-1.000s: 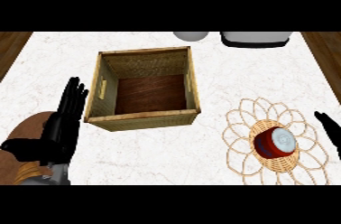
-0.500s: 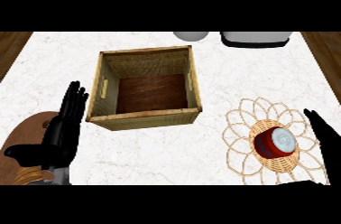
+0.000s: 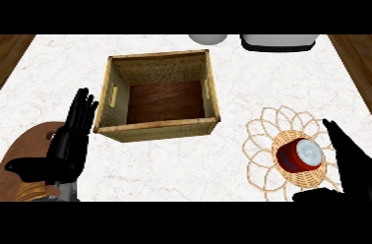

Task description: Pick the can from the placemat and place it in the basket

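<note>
Though on its placemat (image 3: 270, 162), can (image 3: 299, 156) just beside open right hand (image 3: 350, 162).

An open-topped square basket (image 3: 160, 98) stands mid-counter, nothing over its mouth. Bare white counter (image 3: 218, 159) lies between it and the woven placemat (image 3: 291, 154) at the right, where a red can (image 3: 299, 156) sits uncovered. The right hand (image 3: 349, 162), fingers straight, is just beside the can.
</note>
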`<state>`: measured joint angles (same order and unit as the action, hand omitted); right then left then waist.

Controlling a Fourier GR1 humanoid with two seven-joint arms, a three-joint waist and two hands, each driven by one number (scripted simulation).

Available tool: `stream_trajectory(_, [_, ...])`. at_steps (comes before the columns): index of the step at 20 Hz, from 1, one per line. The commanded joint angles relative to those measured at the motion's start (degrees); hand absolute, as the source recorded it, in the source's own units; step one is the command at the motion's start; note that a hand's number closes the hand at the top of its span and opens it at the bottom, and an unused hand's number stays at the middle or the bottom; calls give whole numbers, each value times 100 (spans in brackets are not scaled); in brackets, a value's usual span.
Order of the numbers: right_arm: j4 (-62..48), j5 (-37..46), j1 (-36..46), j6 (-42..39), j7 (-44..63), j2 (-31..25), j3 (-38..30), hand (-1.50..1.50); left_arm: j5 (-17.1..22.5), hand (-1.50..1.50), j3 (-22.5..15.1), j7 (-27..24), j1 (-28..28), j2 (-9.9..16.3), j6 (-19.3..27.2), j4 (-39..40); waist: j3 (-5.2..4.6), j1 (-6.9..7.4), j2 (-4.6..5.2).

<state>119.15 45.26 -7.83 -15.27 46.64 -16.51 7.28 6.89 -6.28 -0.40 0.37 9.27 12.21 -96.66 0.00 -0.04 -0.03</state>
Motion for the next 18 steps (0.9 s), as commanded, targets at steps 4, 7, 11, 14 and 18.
stream_trajectory(4, [-149,109,-205,-151,-247,213,-102,-150,-159,0,48,-81,77,-194,-155,26,0,-5,-1])
stream_trajectory(7, [-551,191,-173,-26,-547,240,-239,-150,-191,0,119,-138,303,-190,-210,-180,0,3,-1])
stream_trajectory(11, [-772,288,-301,209,-816,407,-298,-150,-287,0,121,39,199,-274,-250,-202,0,-1,-1])
stream_trajectory(14, [-1072,289,-103,134,-1019,392,-340,-150,-337,0,153,217,-138,-367,-226,-32,0,-3,0])
stream_trajectory(18, [-1418,188,-140,230,-1432,270,-666,-150,-17,0,614,63,-101,-123,-581,99,0,0,1])
